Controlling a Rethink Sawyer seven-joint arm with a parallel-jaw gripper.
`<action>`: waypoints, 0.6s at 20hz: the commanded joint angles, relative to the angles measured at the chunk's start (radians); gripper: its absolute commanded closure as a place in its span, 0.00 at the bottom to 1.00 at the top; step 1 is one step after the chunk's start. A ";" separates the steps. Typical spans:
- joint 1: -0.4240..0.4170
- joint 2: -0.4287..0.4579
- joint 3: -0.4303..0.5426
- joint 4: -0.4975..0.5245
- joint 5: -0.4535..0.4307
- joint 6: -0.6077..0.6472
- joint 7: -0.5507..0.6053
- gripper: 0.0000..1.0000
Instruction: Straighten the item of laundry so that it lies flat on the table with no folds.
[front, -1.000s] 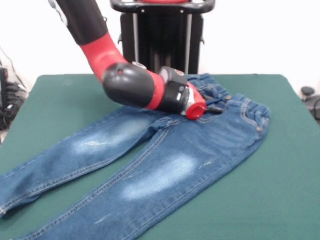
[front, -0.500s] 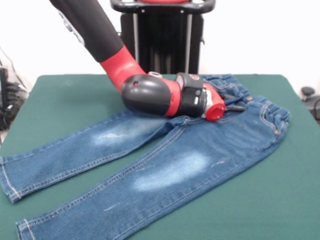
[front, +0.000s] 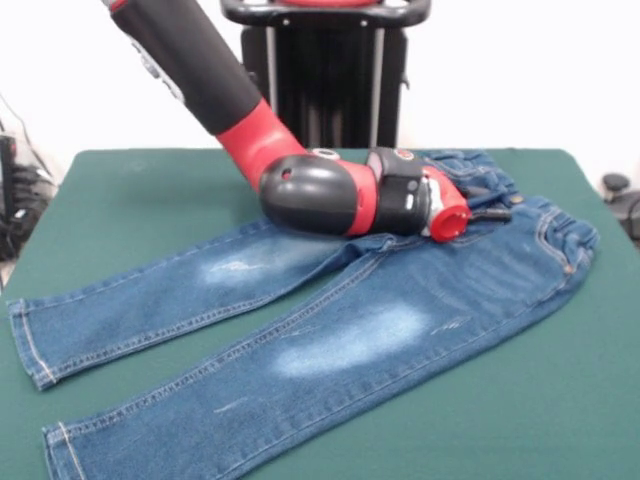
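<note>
The jeans lay spread on the green table, both legs extended toward the left, hems showing, with pale faded patches on each thigh. The waistband sat at the right, its far portion bunched up behind the arm. The gripper was low at the waistband, in contact with the denim; its fingers were open.
</note>
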 joint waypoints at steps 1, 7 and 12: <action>0.026 0.068 0.166 0.010 0.037 -0.101 0.002 0.00; 0.027 0.102 0.187 0.004 0.032 -0.150 0.007 0.00; 0.066 -0.003 0.128 0.005 -0.023 -0.239 0.075 0.00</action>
